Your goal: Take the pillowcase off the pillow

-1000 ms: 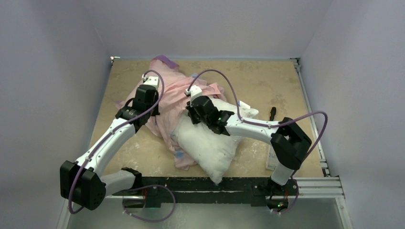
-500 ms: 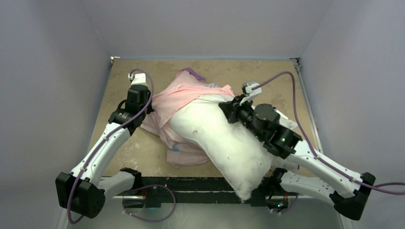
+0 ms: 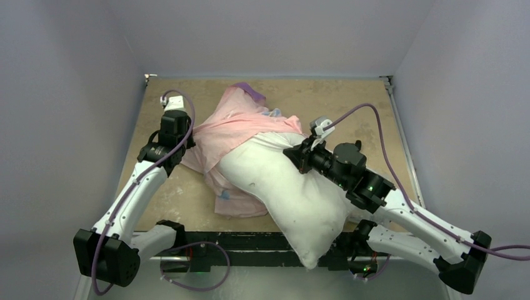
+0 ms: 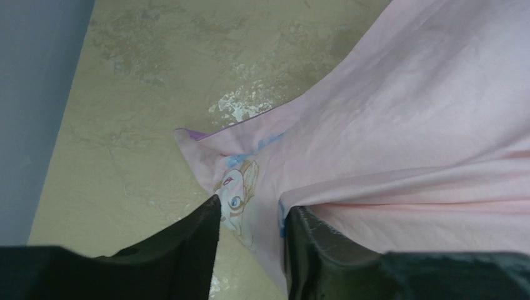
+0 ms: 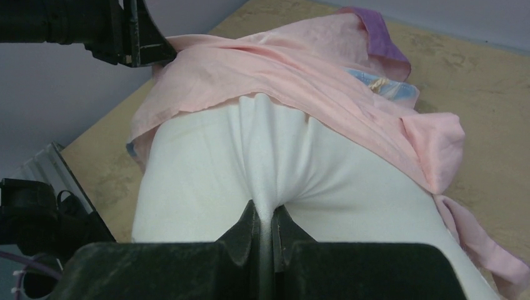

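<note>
The white pillow (image 3: 281, 187) lies slantwise from the table's middle to past the near edge. Most of it is bare. The pale pink pillowcase (image 3: 237, 125) still covers its far left end, with a purple corner at the back. My right gripper (image 3: 291, 154) is shut on a pinched fold of the pillow (image 5: 206, 169), with the fabric squeezed between its fingers (image 5: 265, 215). My left gripper (image 3: 185, 142) is held up at the pillowcase's left corner. Its jaws stand apart in the left wrist view (image 4: 250, 209). The pillowcase (image 4: 406, 125) runs between them and pulls taut from the right finger (image 4: 312, 250).
The tan table (image 3: 350, 106) is boxed in by grey walls at left, back and right. A metal rail (image 3: 406, 156) runs along the right edge and a black bar (image 3: 250, 240) along the near edge. The left arm's gripper shows top left in the right wrist view (image 5: 125, 37).
My right arm has swung right and up with the pillow, baring much more of it. My left gripper has shifted left, and the pillowcase is stretched between the two.
</note>
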